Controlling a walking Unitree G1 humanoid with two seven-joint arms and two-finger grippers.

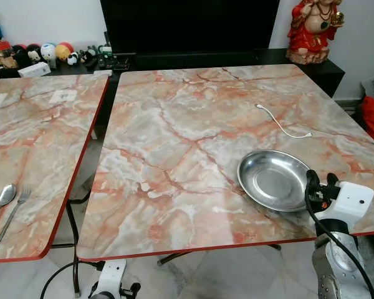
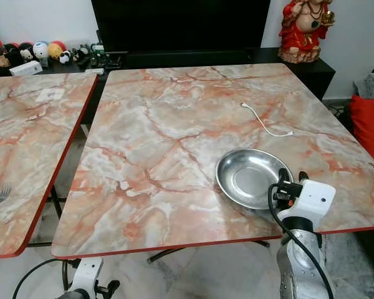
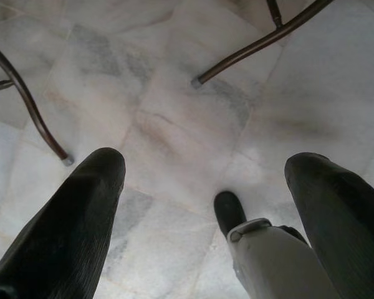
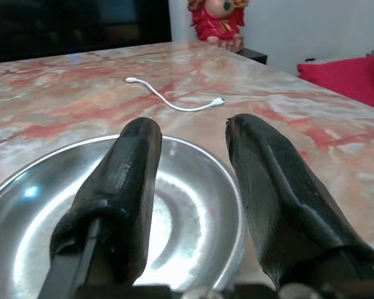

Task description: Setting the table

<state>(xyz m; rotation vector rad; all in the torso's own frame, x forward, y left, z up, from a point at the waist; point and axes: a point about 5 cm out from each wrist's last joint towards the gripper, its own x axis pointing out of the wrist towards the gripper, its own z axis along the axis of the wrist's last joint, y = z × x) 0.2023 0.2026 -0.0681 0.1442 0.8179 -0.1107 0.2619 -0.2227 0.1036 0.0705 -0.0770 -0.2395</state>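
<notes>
Two pink-veined marble-patterned tables (image 1: pixel 174 156) stand side by side on pale floor tiles. A round shiny steel dish (image 1: pixel 274 179) sits near the right table's front edge. The right gripper (image 4: pixel 193 140) hovers over its rim, fingers apart, holding nothing. A white cable (image 1: pixel 280 122) lies beyond. The left gripper (image 3: pixel 202 180) hangs spread above the floor. A metal spoon (image 1: pixel 5 196) and fork (image 1: pixel 19 202) rest on the left table.

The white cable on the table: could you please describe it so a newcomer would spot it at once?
Start at the larger marble-patterned table in front of the robot. Past the round steel plate near its front right edge lies the white cable, a thin loose curve and the sole white thing on that tabletop.
</notes>
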